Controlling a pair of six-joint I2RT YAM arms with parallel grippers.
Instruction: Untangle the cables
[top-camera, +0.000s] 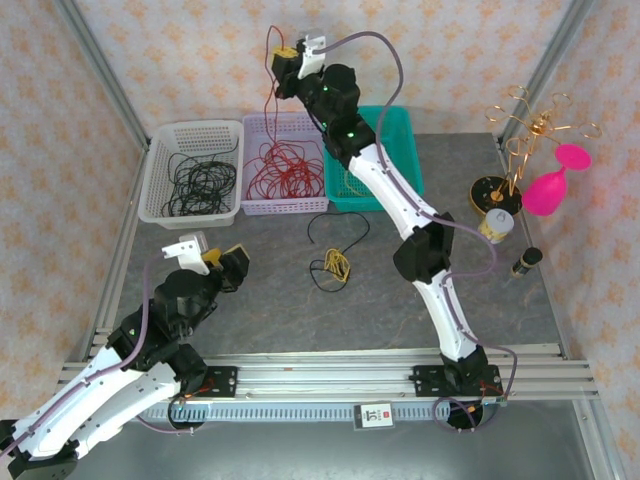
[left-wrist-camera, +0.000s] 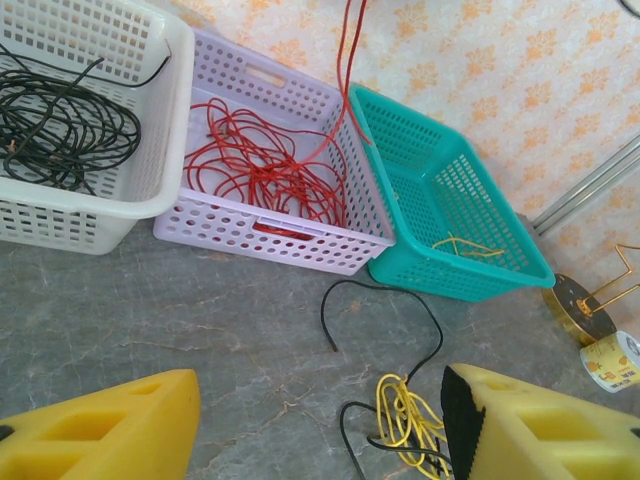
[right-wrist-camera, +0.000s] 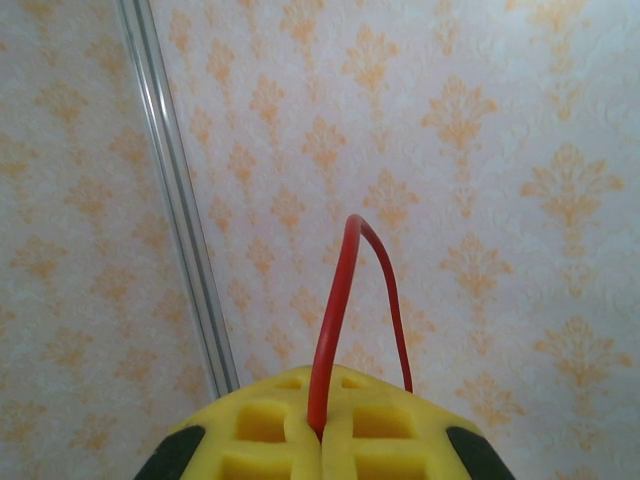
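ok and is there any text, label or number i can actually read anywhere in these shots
Nothing reads clearly in any view.
White tag on the front rail: a red mark and some print, too small to read.
Small jar: orange printed wrap, too blurred to tell whether it holds words.

Your table (top-camera: 260, 310): left basket (top-camera: 190, 214) at 11 o'clock, cable coil (top-camera: 200, 182) in it | middle basket (top-camera: 270, 208) at 12, cable heap (top-camera: 285, 170) in it, one strand (right-wrist-camera: 335, 320) pinched in your right gripper (top-camera: 285, 55) above | right basket (top-camera: 405, 140) at 1 | loose tangle (top-camera: 335, 262) centre, before the baskets | wire stand (top-camera: 530, 125) at 2.
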